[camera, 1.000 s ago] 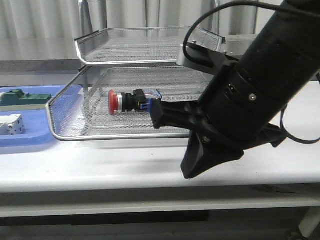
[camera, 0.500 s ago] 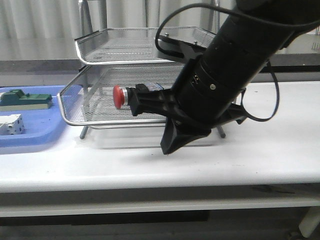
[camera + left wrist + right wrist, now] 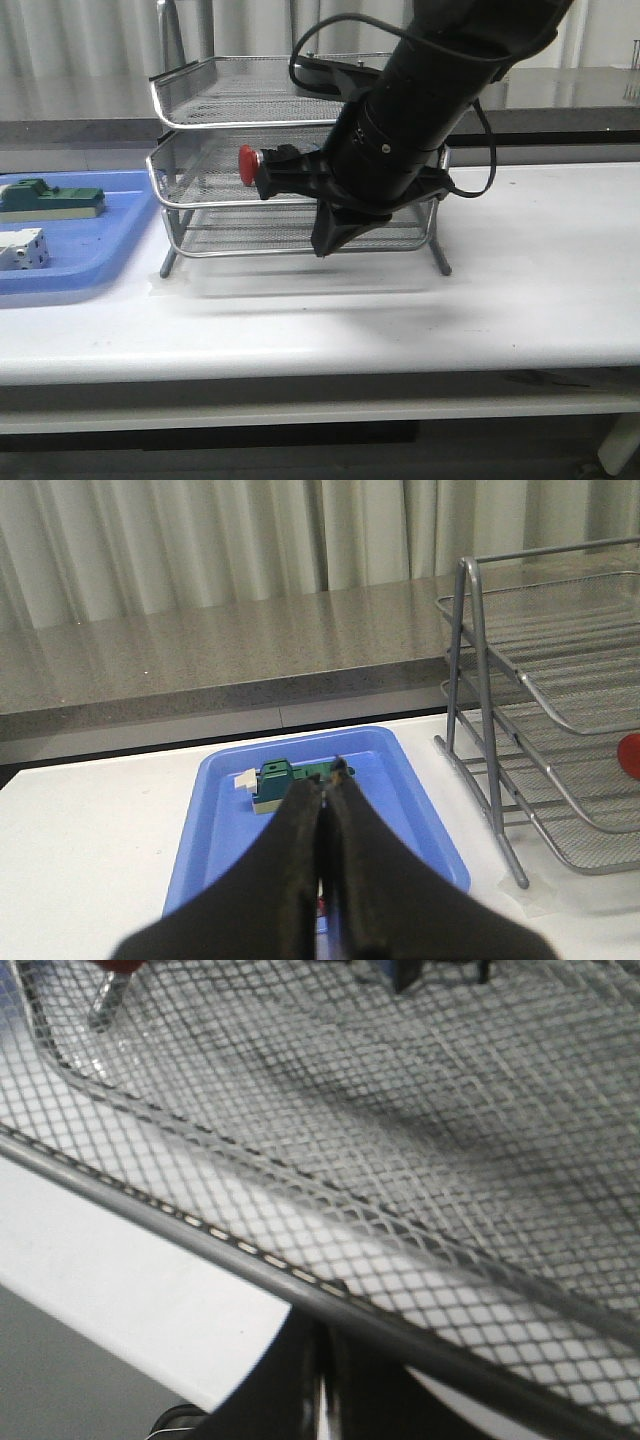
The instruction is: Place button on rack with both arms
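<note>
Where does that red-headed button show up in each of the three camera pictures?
Front view: button in the rack's middle tier, left of centre.
Left wrist view: only its red head at the right edge.
Right wrist view: a red sliver at the top edge, probably its head.
Shared landmark: the wire-mesh rack.

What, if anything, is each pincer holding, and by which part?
The left pincer is shut on nothing. The right pincer sits against the middle-tier rim of the rack, but is shut on nothing.

no readable text, labels, brands or numbers anywhere
</note>
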You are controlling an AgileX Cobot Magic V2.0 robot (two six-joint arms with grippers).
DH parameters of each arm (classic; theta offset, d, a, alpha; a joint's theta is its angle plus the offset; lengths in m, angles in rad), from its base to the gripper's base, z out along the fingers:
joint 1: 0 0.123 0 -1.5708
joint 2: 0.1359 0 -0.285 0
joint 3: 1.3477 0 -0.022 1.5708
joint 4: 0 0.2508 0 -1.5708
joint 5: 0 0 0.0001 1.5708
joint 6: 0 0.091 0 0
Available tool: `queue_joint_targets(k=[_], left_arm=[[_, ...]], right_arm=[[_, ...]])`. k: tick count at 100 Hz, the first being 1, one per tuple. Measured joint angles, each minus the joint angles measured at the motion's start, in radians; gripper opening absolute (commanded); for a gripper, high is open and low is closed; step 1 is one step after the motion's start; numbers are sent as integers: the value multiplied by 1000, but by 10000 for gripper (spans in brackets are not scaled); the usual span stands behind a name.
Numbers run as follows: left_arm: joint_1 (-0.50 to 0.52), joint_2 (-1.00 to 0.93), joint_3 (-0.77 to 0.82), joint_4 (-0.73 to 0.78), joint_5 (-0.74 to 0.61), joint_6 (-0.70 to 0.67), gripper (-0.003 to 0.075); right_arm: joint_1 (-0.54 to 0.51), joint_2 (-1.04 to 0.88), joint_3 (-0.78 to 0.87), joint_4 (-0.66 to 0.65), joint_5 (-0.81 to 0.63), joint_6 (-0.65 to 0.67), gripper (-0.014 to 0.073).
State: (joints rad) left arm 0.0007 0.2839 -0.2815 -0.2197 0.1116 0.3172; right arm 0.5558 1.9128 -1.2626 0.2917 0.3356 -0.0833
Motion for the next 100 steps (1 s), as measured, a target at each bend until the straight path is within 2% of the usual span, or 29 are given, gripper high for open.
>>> queue_joint_targets(k=[42, 57, 80, 100], left_arm=[[0, 0, 0, 0, 0, 0, -21], [0, 0, 0, 0, 0, 0, -21], [0, 0, 0, 0, 0, 0, -21], [0, 0, 0, 0, 0, 0, -21]], right_arm=[[-30, 32, -49, -46, 2, -2, -67], [-32, 30, -51, -46, 45, -2, -66], [-32, -33, -46, -48, 111, 0, -57], [-34, -141, 44, -54, 113, 2, -57]])
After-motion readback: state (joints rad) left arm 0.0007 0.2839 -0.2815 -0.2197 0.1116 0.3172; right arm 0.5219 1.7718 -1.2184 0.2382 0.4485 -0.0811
